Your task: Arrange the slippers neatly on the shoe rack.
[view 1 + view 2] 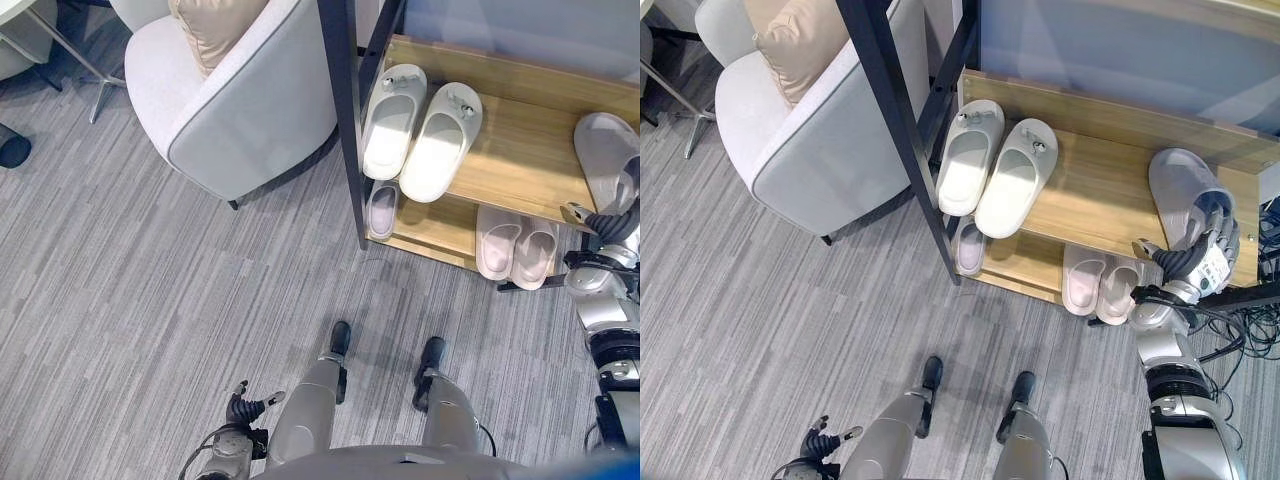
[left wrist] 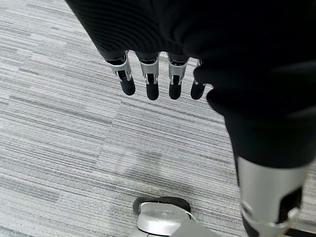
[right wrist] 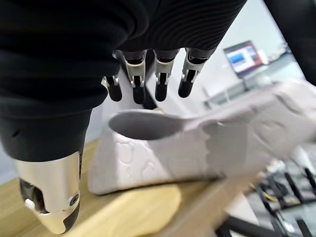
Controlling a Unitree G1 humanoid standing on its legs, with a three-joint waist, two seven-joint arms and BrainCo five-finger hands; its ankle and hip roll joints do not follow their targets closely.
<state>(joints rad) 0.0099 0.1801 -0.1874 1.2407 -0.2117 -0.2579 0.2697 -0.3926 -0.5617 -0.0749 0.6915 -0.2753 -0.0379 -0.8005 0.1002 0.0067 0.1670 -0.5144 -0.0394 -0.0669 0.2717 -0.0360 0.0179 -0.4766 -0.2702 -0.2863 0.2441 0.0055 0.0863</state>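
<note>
- Left eye view: the shoe rack (image 1: pixel 520 150) has a dark upright post at its left front corner and two wooden shelves. A white pair of slippers (image 1: pixel 420 130) lies side by side at the left end of the upper shelf, heels over the front edge. A grey slipper (image 1: pixel 605 160) lies alone at the right end, with bare wood between it and the pair. On the lower shelf a small lilac slipper (image 1: pixel 382 208) sits by the post and a pink pair (image 1: pixel 516 245) further right, heels past the edge. The left hand (image 1: pixel 243 406) hangs low over open carpet (image 1: pixel 150 300). An armchair (image 1: pixel 235 95) stands just left of the rack.
- Right eye view: the right hand (image 1: pixel 1200 255) is at the heel end of the grey slipper, fingers (image 1: pixel 1218 222) just above the slipper.
- Left wrist view: the fingers (image 2: pixel 150 81) hang straight and relaxed, holding nothing, over bare carpet.
- Right wrist view: the fingers (image 3: pixel 160 81) reach straight out just above the grey slipper's strap opening, not curled round it; the slipper rests on the wood near the shelf's edge.
</note>
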